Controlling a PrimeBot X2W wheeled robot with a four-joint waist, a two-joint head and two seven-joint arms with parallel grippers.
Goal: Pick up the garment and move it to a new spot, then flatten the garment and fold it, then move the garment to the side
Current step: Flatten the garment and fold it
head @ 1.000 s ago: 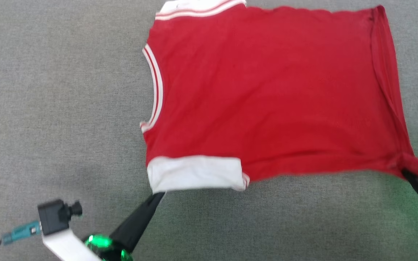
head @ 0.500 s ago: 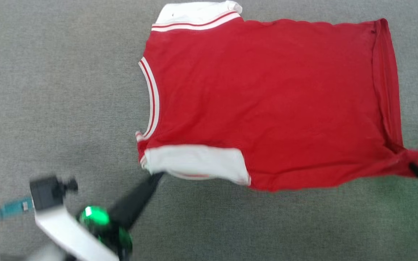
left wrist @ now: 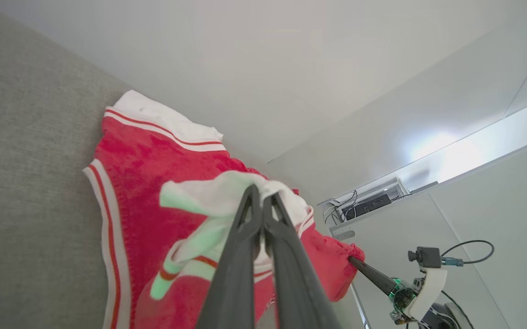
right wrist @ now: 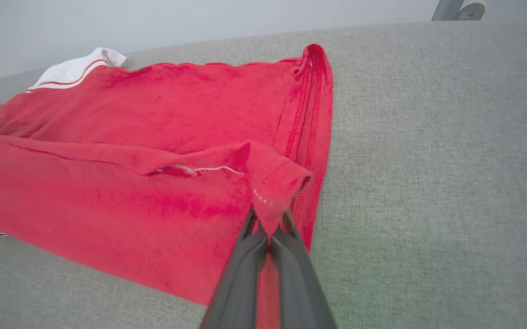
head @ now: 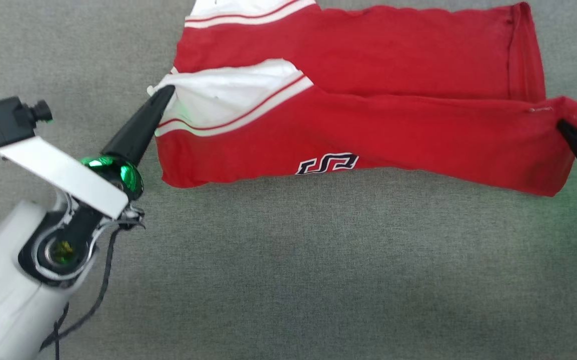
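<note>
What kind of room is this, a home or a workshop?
Probably a robot test lab, not a home: a plain grey fabric-covered work surface, bare white walls, and a ledge of black boxes and loose cables.

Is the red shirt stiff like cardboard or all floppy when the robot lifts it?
Probably floppy: the shirt droops and creases between the left gripper and right gripper. Likely light, since two pinched corners carry its folded half.

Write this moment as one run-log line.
step: fold | left gripper: shut on garment sleeve | right gripper: shut on hem corner | near edge lifted over
</note>
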